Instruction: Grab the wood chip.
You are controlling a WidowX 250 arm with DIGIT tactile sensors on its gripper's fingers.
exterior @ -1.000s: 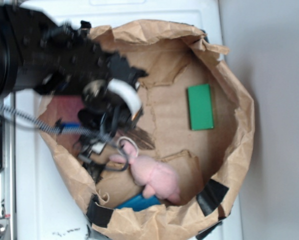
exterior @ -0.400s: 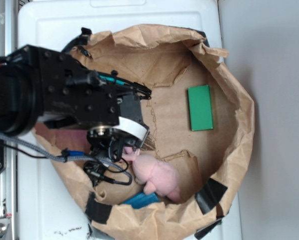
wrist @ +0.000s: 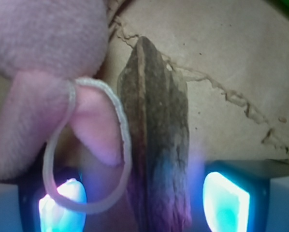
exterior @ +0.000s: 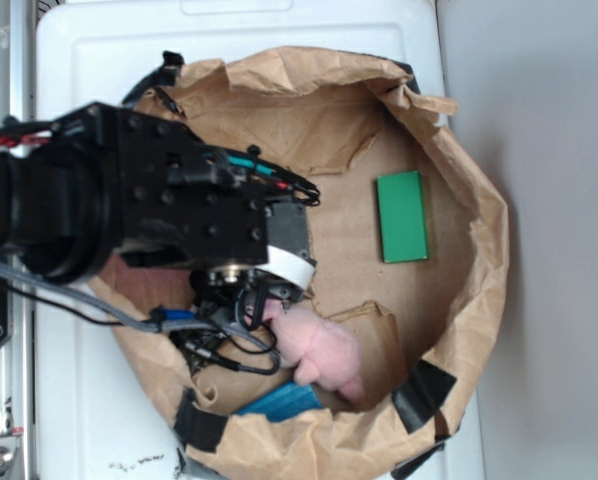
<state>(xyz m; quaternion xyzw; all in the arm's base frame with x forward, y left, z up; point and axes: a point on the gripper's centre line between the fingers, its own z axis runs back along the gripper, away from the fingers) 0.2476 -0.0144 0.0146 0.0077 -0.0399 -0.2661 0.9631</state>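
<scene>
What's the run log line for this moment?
gripper: open, straddling wood chip | bunny ear, loop also between fingers | grasp: not yet

The chip [wrist: 156, 140] is rough, streaky dark wood, matt. The bunny [wrist: 43, 67] is soft pink plush with a woven white cord loop [wrist: 122, 145]. The bag [exterior: 479, 250] is creased brown paper — torn and matt — patched with black tape [exterior: 424, 392]. The green block [exterior: 401, 216] looks smooth. The arm [exterior: 169, 215] is matt black.
</scene>
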